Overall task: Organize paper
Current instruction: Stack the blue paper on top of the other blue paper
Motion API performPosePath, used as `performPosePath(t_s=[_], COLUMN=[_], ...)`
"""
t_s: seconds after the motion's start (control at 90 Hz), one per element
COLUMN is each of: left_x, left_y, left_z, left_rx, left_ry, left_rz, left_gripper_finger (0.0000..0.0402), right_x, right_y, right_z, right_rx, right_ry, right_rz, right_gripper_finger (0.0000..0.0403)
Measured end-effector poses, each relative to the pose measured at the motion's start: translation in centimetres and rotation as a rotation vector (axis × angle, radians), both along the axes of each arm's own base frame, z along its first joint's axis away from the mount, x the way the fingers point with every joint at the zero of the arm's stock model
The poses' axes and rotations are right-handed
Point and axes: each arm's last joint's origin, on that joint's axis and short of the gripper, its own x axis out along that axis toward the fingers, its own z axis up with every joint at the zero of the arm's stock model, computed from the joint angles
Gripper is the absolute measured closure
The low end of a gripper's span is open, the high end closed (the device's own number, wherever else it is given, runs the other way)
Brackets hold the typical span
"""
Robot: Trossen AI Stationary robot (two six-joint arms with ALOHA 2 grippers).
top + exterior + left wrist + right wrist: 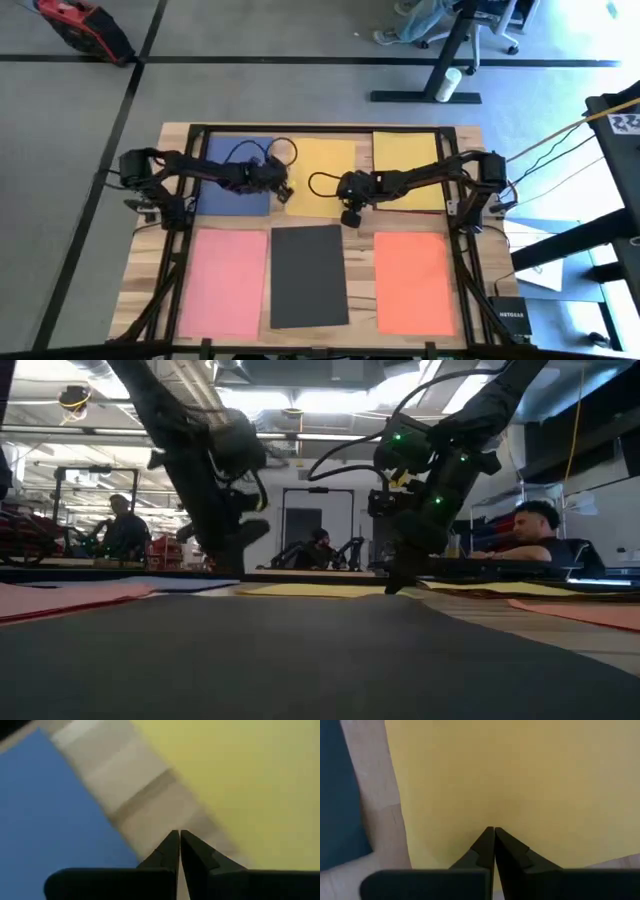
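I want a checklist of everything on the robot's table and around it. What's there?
Surface: wooden table, bare strips between the sheets.
Job's things: six sheets lying flat and apart: blue sheet, two yellow sheets, pink sheet, dark grey sheet, orange sheet.
Clutter: a black NETGEAR box at the table's front right corner.
Grippers: left gripper shut over the bare wood between blue and yellow; right gripper shut over the middle yellow sheet.
Cables: black loops at each wrist; yellow cables off the table's right.
Surroundings: grey floor, chair, red device; people seated in the low view.
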Motion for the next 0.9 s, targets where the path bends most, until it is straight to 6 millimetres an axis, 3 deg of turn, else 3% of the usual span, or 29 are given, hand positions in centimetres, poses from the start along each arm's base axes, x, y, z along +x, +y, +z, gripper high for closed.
performPosePath(t_s=[0.167,0.9], left_x=[-0.2,-1.2], left_y=[0.9,0.8], left_z=[-0.8,-0.3], left_rx=[-0.006,0.016], left_ry=[0.026,0.116], left_rz=[0.033,0.045], left_gripper_finger=[0.0402,0.0402], right_x=[0.0,0.0], right_y=[0.0,0.0], right_z=[0.0,0.0], right_rx=[-0.003,-0.003], right_ry=[0.001,0.003], right_rz=[0.005,0.006], right_gripper_finger=[0.0403,0.0403])
